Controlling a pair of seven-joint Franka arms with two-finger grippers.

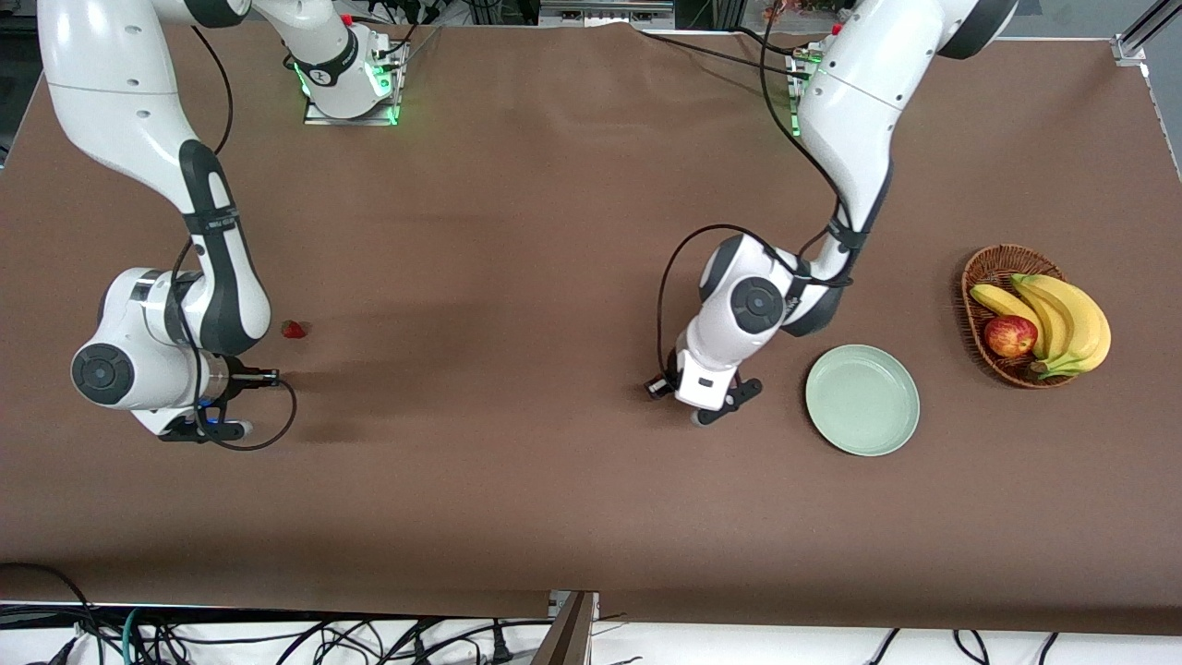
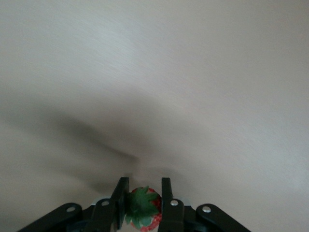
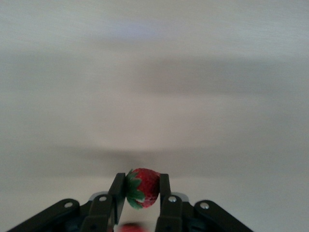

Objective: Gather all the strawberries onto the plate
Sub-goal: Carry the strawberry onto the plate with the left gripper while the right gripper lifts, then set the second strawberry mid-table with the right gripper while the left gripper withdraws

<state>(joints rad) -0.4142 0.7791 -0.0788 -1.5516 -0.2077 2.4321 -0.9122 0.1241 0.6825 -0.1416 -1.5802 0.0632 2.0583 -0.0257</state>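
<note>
Strawberries are clamped in both tools: the left gripper (image 2: 143, 203) is closed on one berry (image 2: 143, 209), and the right gripper (image 3: 140, 193) is closed on another (image 3: 142, 187). A third strawberry (image 1: 294, 330) lies on the table just beside the right arm's wrist. The plate (image 1: 862, 400) sits close beside the left gripper (image 1: 725, 402), toward the basket (image 1: 981, 277), and well apart from the right gripper (image 1: 199, 427), so the left arm looks better placed to deliver first.

Open room: brown desk (image 1: 517, 277) lies bare between the two arms.
Obstacle: round pale mint-green plate (image 1: 862, 399) just beside the left hand (image 1: 725, 402).
Obstacle: brown wicker basket (image 1: 993, 268) near the plate.
</note>
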